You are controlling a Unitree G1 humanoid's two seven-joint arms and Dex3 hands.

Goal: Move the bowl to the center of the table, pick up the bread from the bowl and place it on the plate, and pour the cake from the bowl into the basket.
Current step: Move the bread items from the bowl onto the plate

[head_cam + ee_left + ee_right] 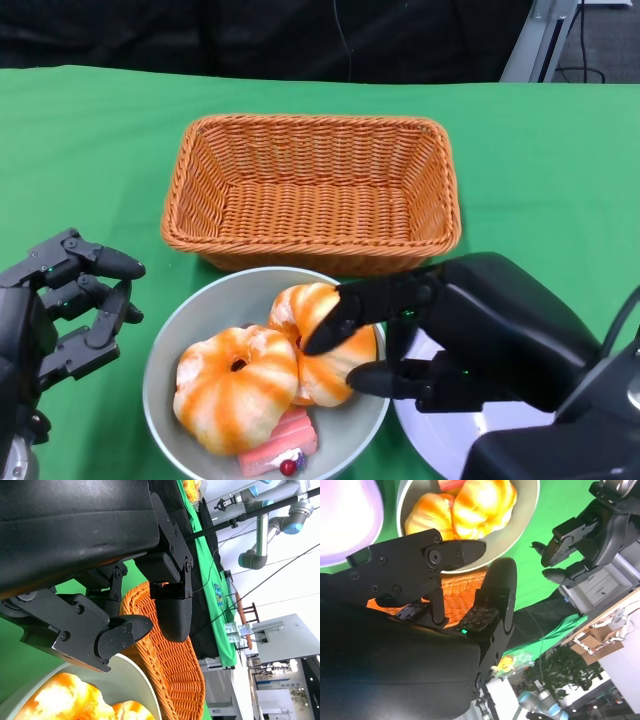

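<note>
Fingers of the right hand (385,335) reach in from the lower right of the head view and hover open above one bread roll (322,342) in the grey bowl (170,350), one finger across its top and another above its side. A second roll (235,388) lies beside it, with pink cake (280,447) at the bowl's near edge. The bowl sits just in front of the wicker basket (312,190) on the green table (80,150), and the white plate (440,440) shows under the right forearm. The left hand (70,310) hangs just left of the bowl, fingers curled apart and holding nothing. From the right wrist view, that hand's black fingers (455,552) stretch over the bowl's rim (530,510) toward the rolls (475,502), while the left hand (580,535) stands off across the cloth. From the left wrist view, the left hand's fingers (172,610) are spread over the basket's edge (175,665) and the bowl's rim (135,675), touching neither.
</note>
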